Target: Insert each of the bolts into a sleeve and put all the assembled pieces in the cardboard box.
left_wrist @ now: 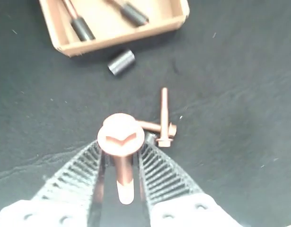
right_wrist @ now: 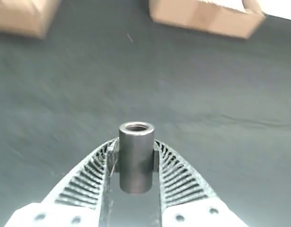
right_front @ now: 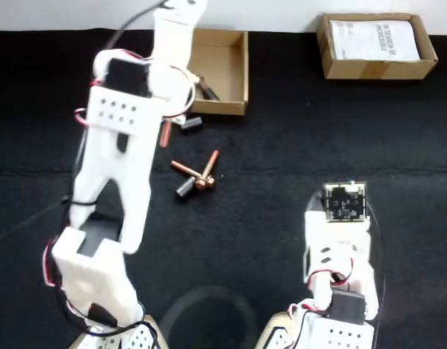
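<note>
My left gripper (left_wrist: 122, 146) is shut on a copper bolt (left_wrist: 121, 156), head away from the wrist; in the high view this bolt (right_front: 166, 134) hangs just in front of the cardboard box (right_front: 243, 73). Inside the box (left_wrist: 118, 40) lie two bolts with dark sleeves (left_wrist: 82, 28) on them. A loose sleeve (left_wrist: 121, 62) lies on the cloth just outside the box. Two loose bolts (right_front: 208, 167) cross each other beside another sleeve (right_front: 184, 189). My right gripper (right_wrist: 136, 146) is shut on an upright dark sleeve (right_wrist: 136, 158), bore facing away from the wrist, at the near right of the table.
A second cardboard box (right_front: 374, 67) with a printed sheet in it stands at the far right. The right arm (right_front: 339, 247) stays near the front edge. Black cloth (right_front: 296, 145) covers the table between the arms.
</note>
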`<state>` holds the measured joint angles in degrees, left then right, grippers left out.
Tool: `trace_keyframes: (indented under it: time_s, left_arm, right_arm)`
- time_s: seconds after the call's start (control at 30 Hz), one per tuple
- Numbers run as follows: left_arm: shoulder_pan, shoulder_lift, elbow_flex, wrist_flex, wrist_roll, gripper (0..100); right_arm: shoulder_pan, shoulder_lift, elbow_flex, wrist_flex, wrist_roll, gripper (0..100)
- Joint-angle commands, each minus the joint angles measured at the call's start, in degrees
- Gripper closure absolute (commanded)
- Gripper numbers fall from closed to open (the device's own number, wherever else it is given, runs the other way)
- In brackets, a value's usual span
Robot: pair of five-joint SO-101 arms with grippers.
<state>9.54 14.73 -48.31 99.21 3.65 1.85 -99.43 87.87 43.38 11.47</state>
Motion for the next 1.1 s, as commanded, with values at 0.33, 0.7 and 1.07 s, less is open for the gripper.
trace_keyframes:
  time_s: [0.33, 0.7, 1.07]
  left_arm:
    - [0.2, -31.2, 1.2, 1.3, 1.0, 99]
    - [0.2, -56.9, 35.3, 0.1, 0.9, 99]
    - [0.2, -75.2, 72.2, -34.5, 1.1, 99]
  right_arm:
    - [-24.0, -0.5, -2.5, -10.3, -24.8, 99.1]
    - [-26.6, -0.5, -0.5, -10.3, -24.7, 99.1]
    - [-26.8, -0.5, -0.3, -10.3, -24.7, 99.1]
